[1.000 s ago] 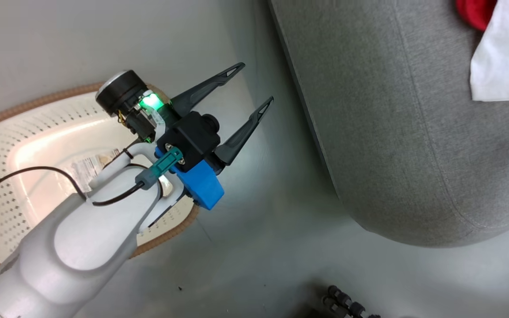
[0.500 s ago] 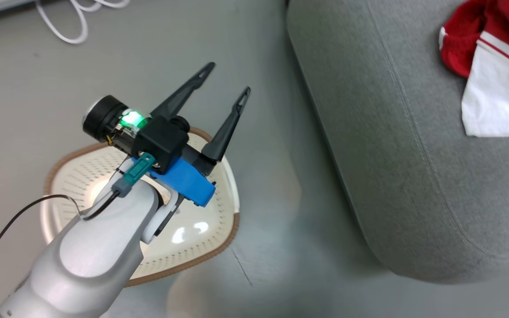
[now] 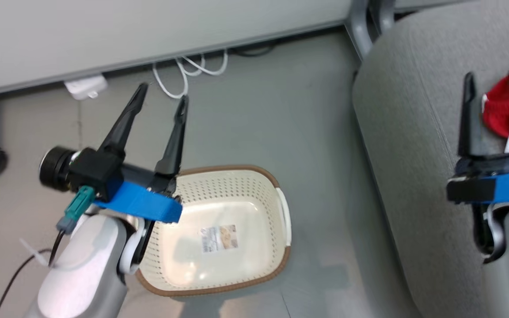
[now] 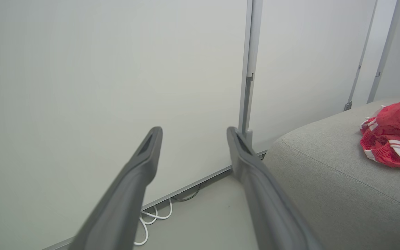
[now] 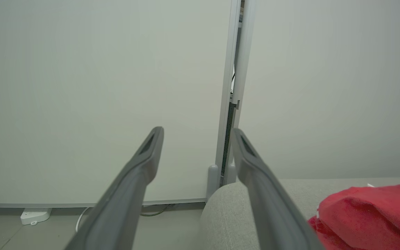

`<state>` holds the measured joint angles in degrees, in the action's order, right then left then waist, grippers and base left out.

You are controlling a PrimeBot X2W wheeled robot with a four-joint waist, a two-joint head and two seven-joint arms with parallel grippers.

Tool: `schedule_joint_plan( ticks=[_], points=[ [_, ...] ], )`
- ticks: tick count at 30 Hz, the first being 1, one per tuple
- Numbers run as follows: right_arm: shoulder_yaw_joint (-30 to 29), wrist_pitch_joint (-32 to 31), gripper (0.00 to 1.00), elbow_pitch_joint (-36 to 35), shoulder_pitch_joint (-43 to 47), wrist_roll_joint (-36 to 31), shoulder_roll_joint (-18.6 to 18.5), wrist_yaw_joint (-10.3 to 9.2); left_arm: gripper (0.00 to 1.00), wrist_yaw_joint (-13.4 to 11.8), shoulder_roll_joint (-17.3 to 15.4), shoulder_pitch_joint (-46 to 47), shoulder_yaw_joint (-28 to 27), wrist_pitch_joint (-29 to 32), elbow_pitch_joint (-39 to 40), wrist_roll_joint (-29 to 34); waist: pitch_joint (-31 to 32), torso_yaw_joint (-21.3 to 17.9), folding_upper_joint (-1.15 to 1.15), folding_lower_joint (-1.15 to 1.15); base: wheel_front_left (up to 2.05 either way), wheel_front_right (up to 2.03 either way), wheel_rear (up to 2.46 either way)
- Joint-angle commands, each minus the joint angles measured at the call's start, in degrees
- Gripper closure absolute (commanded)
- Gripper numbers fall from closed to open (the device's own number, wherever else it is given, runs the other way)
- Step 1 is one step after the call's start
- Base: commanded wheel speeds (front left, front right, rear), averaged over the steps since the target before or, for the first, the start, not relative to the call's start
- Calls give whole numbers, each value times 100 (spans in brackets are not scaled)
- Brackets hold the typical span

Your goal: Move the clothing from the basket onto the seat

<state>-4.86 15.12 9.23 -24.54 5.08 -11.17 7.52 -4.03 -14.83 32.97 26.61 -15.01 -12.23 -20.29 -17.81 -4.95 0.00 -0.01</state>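
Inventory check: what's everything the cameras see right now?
Perforated plastic laundry basket: one, cream, brown rim, on floor, no clothing inside.
Paper label: one, pale, basket's bottom.
Soft fabric clothing: one heap, red and white, on the seat.
Upholstered fabric seat: one, grey, right of the basket.
Looped cable: one, white, floor by wall.
Plug block: one, white, by wall.
Left hand: one, dark, open, by the basket.
Right hand: one, dark, open, by the seat.

On the floor (image 3: 316,132), the basket (image 3: 241,187) left of the seat (image 3: 413,132) — clothing (image 3: 496,110) on the seat, cables (image 3: 184,73) behind
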Motion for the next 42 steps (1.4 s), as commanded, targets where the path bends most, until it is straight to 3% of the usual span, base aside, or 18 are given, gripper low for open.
schedule_joint_plan(
  ticks=[1,17,28,42],
  points=[
    [42,3,0,16,124,19,32,-7,0,22,29,-118,-76,-23,18,56,306,288,0,1,0,0,0],
    [462,3,0,229,1227,327,393,-7,0,439,645,-1708,-1559,-21,-139,626,1213,746,0,1,0,0,0],
    [347,3,0,405,1932,485,551,-7,0,811,990,-2346,-1990,-21,-228,1023,1591,838,0,1,0,0,0],
    [298,3,0,532,2452,516,720,-7,0,987,1155,-2746,-2263,-21,-239,1202,1799,925,0,1,0,0,0]
  ],
)
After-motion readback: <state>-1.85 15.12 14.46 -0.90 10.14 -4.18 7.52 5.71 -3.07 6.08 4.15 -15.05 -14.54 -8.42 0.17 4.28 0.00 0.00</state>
